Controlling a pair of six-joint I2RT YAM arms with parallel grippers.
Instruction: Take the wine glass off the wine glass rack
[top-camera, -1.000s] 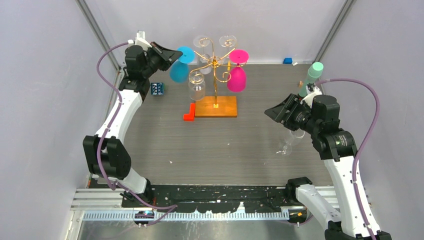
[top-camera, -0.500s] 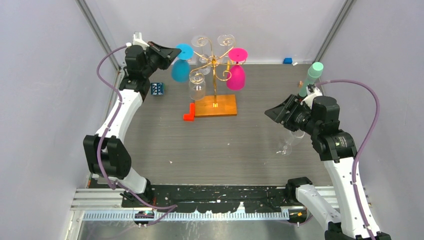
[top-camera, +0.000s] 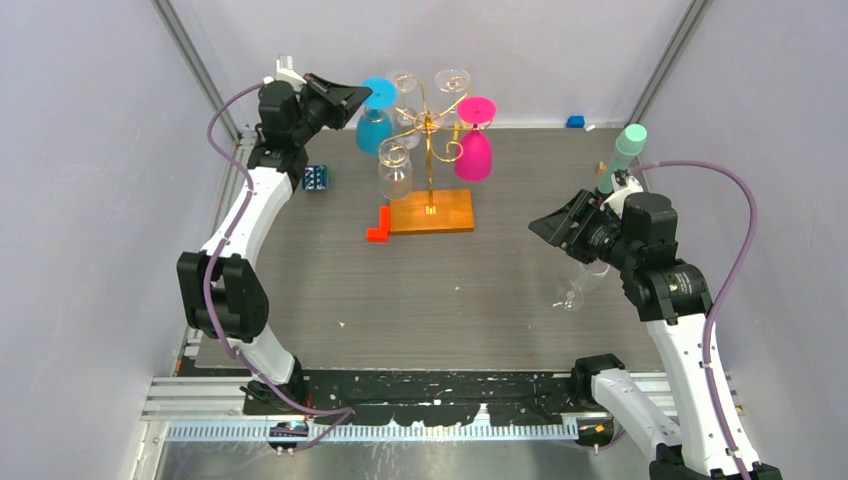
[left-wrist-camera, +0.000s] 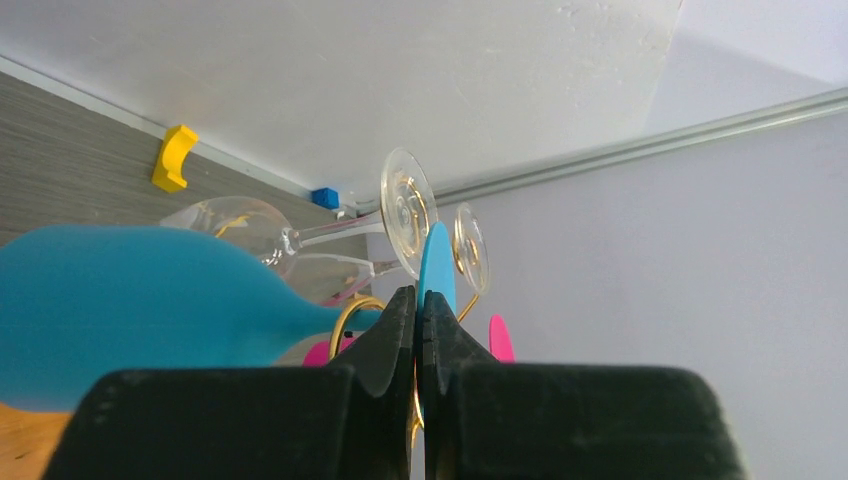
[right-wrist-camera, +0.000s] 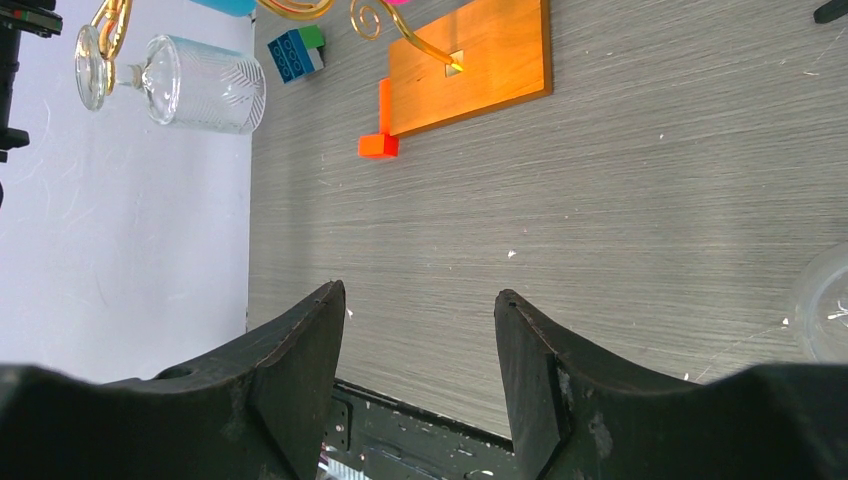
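— How does the wine glass (top-camera: 373, 130) look?
— Opaque turquoise. It hangs upside down, bowl low and round foot on top, at the left scroll arm of the wine glass rack (top-camera: 430, 128), which is thin gold wire on an orange-brown wooden base, far back on the bench (top-camera: 450, 290).
— And the jaws?
— The left jaws pinch the edge of its foot. The right jaws are spread wide, holding nothing, well apart to the right.

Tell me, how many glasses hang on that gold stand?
5: blue glass at left, gripped by the left hand; pink glass at right; patterned clear glass in front; two clear glasses at the back. None seems hidden.
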